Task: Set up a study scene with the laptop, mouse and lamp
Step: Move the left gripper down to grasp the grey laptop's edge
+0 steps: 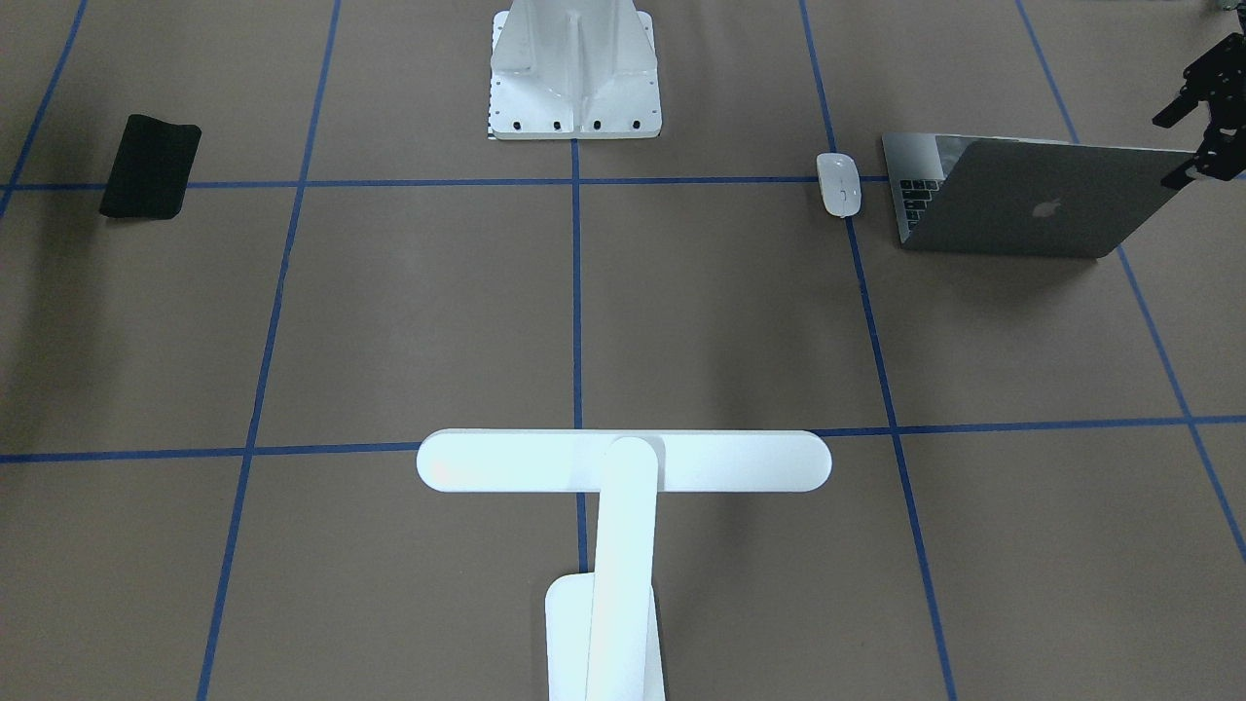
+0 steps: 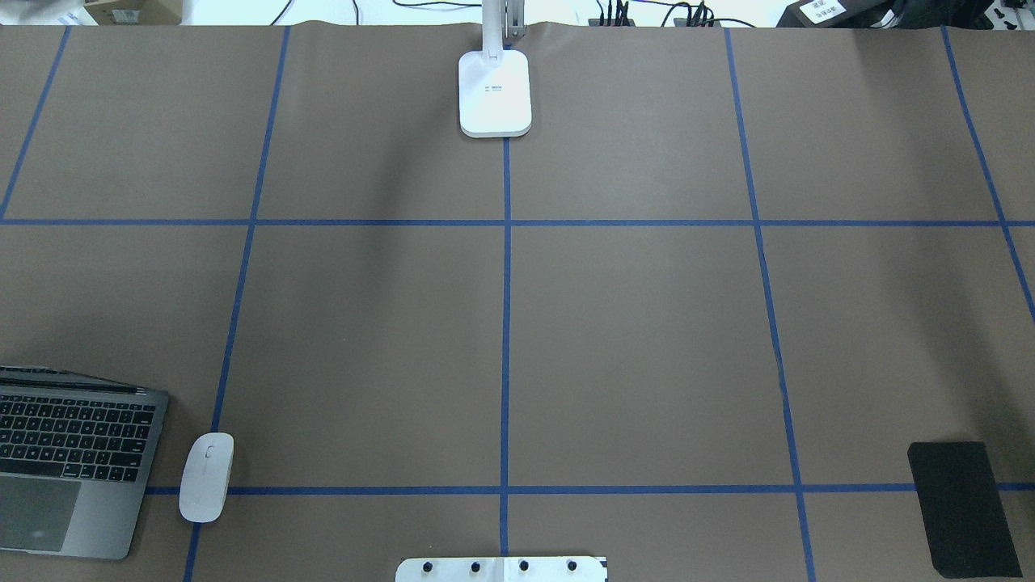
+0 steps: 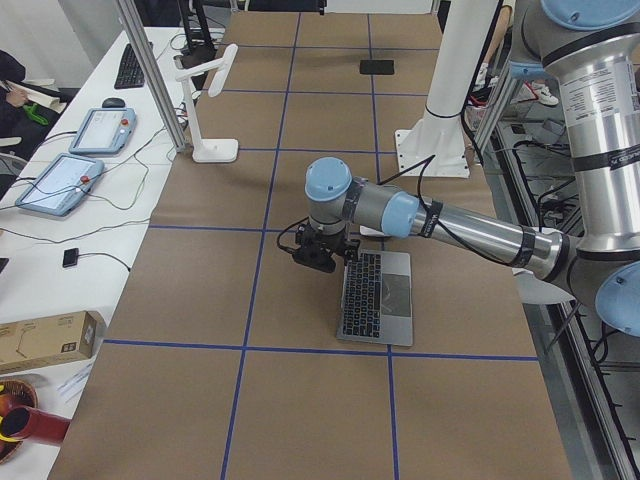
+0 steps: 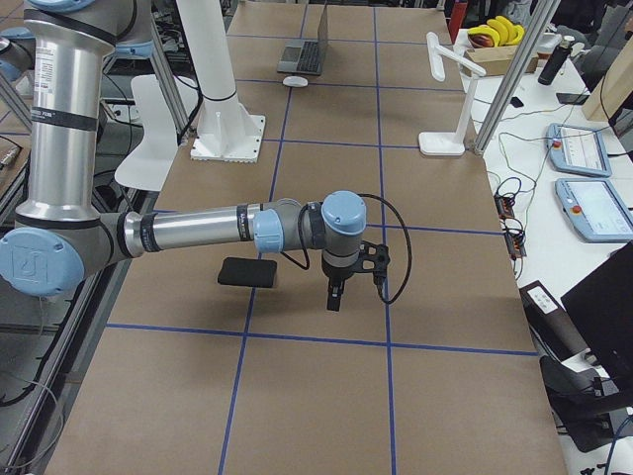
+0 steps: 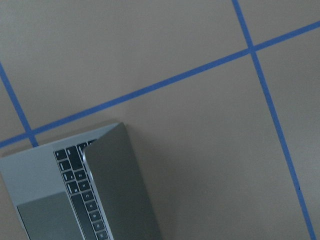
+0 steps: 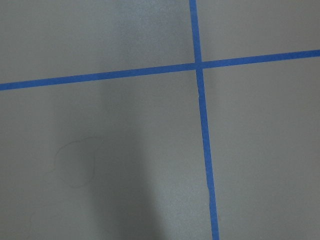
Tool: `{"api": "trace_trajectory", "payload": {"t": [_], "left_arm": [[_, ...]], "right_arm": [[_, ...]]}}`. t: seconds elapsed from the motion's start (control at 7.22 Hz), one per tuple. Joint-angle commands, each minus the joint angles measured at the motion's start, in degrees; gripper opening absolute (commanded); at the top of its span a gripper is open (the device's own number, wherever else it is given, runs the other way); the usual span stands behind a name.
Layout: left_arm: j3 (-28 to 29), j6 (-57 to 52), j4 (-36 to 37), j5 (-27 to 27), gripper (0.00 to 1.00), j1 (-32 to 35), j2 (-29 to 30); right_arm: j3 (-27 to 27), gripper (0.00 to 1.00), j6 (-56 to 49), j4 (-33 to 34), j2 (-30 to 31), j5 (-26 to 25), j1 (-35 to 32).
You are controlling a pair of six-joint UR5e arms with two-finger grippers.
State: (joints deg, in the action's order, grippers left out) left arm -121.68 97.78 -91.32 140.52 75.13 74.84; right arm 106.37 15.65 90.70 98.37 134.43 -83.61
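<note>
The space-grey laptop stands open at the table's near left corner, seen in the overhead view and the left wrist view. The white mouse lies just beside it. The white T-shaped lamp stands at the far middle edge, its base on the centre line. My left gripper hangs at the lid's outer top corner with its jaws apart; I cannot tell if it touches the lid. My right gripper points down above bare table; it is open.
A flat black mat lies at the near right, close to my right arm. The white bolted pedestal stands at the near middle edge. Blue tape lines divide the brown table. Operator tablets sit beyond the far edge.
</note>
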Motion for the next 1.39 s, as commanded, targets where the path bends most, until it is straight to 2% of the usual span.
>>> {"api": "trace_trajectory", "payload": {"t": [0.0, 0.83, 1.25], "left_arm": [[-1.36, 9.58, -0.78, -0.59, 1.00, -5.50, -0.04], [-0.93, 15.59, -3.32, -6.39, 1.00, -10.79, -3.47], [5.30, 25.42, -16.57, -8.51, 1.00, -13.86, -3.47]], "right_arm": [[1.72, 1.00, -0.01, 0.00, 0.85, 0.04, 0.03], [4.64, 1.00, -0.45, -1.32, 4.19, 0.13, 0.03], [5.07, 1.00, -0.53, -1.58, 4.64, 0.04, 0.03]]}}
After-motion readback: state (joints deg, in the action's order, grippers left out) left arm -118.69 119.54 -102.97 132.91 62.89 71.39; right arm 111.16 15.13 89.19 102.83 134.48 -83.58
